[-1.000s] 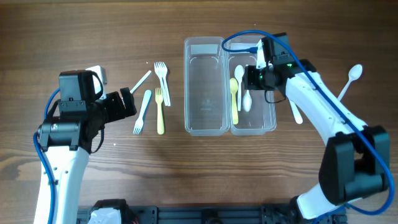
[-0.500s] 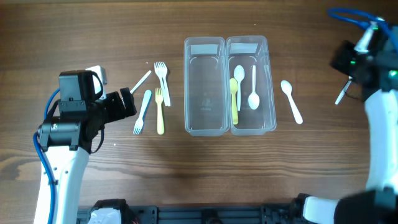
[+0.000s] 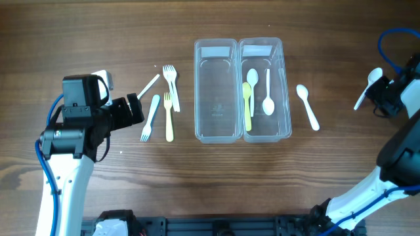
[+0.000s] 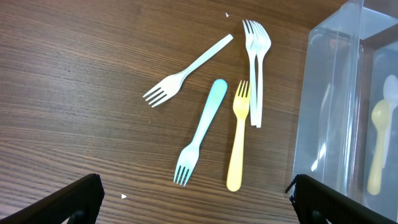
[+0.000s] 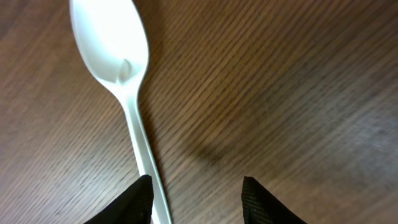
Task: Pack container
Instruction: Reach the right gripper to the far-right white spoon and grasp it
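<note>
1. Where the overhead view begins at its left edge, we find the left gripper, jaws spread wide with nothing between them; in its wrist view the fingertips sit at the bottom corners.
2. Right of it on the table we see a white fork, a blue fork, a yellow fork and two overlapping white forks.
3. At centre stands the clear container: its left bin is bare, and its right bin holds a yellow spoon and two white spoons.
4. Just right of the container lies a loose white spoon.
5. At the right edge, the right gripper is parted and empty over a far white spoon, whose handle passes just beside one fingertip.
</note>
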Motion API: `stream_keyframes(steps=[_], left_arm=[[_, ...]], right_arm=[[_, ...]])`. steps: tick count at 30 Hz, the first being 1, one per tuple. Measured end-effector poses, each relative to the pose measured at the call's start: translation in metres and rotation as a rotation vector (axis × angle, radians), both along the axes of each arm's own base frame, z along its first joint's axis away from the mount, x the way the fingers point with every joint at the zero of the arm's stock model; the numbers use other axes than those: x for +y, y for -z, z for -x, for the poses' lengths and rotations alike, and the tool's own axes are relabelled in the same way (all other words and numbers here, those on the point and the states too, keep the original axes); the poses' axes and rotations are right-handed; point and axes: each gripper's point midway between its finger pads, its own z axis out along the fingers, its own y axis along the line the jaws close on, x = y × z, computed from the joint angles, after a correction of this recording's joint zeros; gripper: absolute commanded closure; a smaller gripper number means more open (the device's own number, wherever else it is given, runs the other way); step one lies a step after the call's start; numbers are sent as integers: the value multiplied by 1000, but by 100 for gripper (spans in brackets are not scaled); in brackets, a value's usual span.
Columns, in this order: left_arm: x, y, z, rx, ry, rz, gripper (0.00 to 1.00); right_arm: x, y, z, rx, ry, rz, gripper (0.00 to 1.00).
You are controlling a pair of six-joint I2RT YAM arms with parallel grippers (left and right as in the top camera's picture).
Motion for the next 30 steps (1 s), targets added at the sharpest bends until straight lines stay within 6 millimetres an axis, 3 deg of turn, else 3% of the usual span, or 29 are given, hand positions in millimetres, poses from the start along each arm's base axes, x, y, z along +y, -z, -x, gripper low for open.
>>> stream_keyframes(steps=[3,12,19,25,27,30], left_arm=[[0,0,0,0,0,0,0],[0,0,0,0,0,0,0],[0,0,0,0,0,0,0],[0,0,0,0,0,0,0],[0,0,0,0,0,0,0],[0,0,0,0,0,0,0]], right_arm=[[1,7,-1,7,-3,-9,50],[1,3,-15,-47,-16,9,52],[28,0,-29,-38,-81,-11,52],[13,-47,-58,-110,-89,34,53],[11,-53,-62,-109,-91,35,53],[12,-29,-60,-43,-91,-4,53]])
